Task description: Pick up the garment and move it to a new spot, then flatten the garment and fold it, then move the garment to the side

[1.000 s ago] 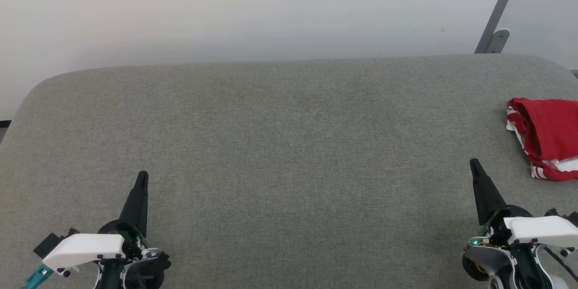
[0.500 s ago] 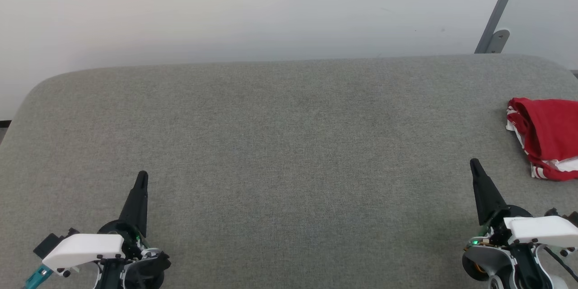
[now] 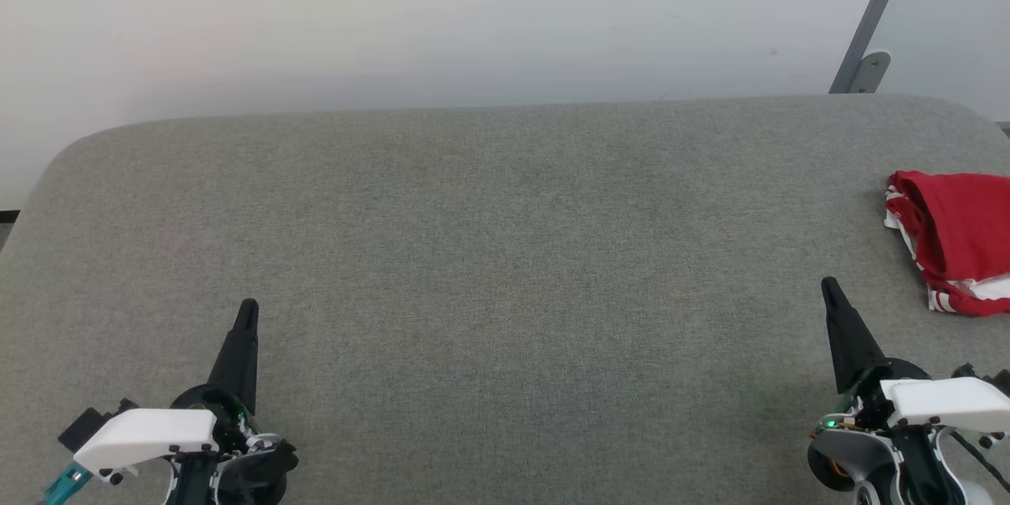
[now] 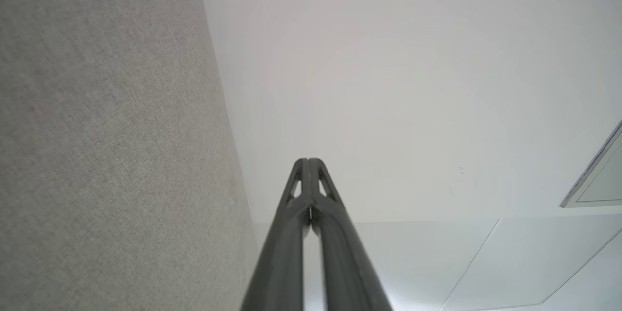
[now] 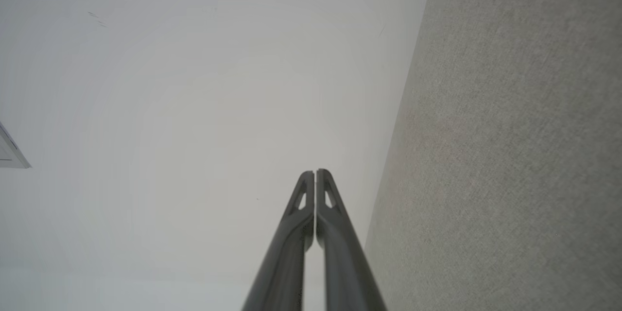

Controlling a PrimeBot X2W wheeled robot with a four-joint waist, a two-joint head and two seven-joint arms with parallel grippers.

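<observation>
Over at the far right edge of the grey table [image 3: 505, 252] sits the red shirt [image 3: 959, 237], folded in layers, with white striped trim poking out underneath. Part of it runs off the picture, so I honestly can't tell if it's a tidy fold or just a rough one. That means this fits either a shirt waiting to be fetched or one already folded and parked at the side. The left gripper [image 3: 249, 304] and right gripper [image 3: 828, 282] both hover low near the front edge, well apart from the shirt, fingers pressed together on nothing. My take: if there's grabbing to do, the right one is way closer and would need to spread its fingers before going in; if it's done, they're fine where they are. The head view is the one that gives you the shirt and the metal post [image 3: 872, 16]. The wrist views just look along closed fingers [image 4: 291, 233] at table fabric and blank wall [image 5: 170, 107], but they show the tips meeting much more clearly.
</observation>
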